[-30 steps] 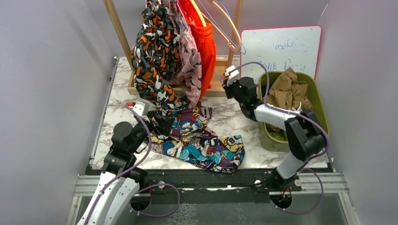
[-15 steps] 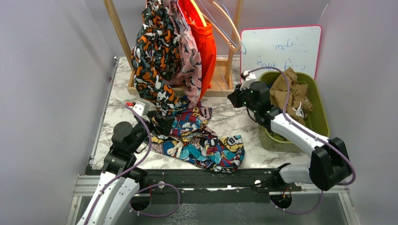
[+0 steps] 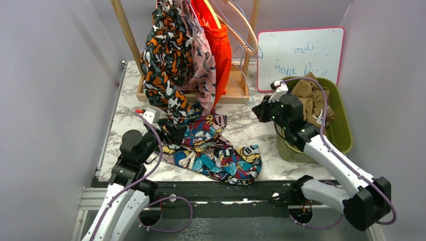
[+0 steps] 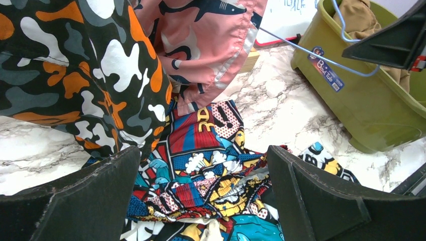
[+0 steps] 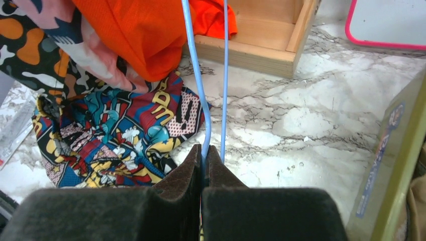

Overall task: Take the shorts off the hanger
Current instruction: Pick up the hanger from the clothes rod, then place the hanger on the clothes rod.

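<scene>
Marble table [image 3: 241,128], shorts [image 3: 211,150] heaped limp: seemingly light, floppy, best taken at the waistband. Left gripper [image 4: 203,170] gapes over them; right gripper [image 5: 202,165] pinches the hanger [image 5: 197,75].

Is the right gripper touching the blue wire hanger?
Touching. The right wrist view shows the right gripper shut on the blue wire hanger, the wire pinched between its jaws.

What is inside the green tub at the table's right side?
Crumpled tan shorts fill the green tub, heaped above its rim. Whatever lies beneath them, and the tub's floor, is covered.
</scene>
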`<state>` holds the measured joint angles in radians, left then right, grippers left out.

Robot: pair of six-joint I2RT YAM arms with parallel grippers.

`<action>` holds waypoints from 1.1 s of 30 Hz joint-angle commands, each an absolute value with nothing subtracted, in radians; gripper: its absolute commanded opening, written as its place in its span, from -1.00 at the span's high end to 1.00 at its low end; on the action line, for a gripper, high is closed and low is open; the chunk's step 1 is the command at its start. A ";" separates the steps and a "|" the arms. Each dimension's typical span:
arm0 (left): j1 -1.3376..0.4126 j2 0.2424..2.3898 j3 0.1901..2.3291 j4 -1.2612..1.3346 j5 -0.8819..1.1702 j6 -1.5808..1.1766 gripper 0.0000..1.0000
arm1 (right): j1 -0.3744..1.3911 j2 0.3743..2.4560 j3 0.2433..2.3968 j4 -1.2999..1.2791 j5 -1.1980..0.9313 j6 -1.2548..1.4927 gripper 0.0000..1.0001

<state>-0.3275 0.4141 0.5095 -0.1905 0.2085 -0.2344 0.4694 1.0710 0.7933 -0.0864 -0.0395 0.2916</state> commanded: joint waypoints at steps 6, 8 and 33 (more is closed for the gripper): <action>-0.325 0.413 0.506 -0.187 0.196 -0.224 -0.98 | 0.466 0.963 0.852 -0.287 -0.140 0.252 0.98; -0.324 0.412 0.506 -0.187 0.196 -0.224 -0.98 | 0.466 0.943 0.868 -0.311 -0.152 0.244 0.98; -0.324 0.411 0.506 -0.186 0.200 -0.224 -0.98 | 0.466 1.194 1.398 -0.346 -0.097 0.253 0.98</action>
<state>-0.3275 0.4149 0.5095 -0.1905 0.2085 -0.2344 0.4694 1.1297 1.2766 -0.3538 -0.1173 0.2687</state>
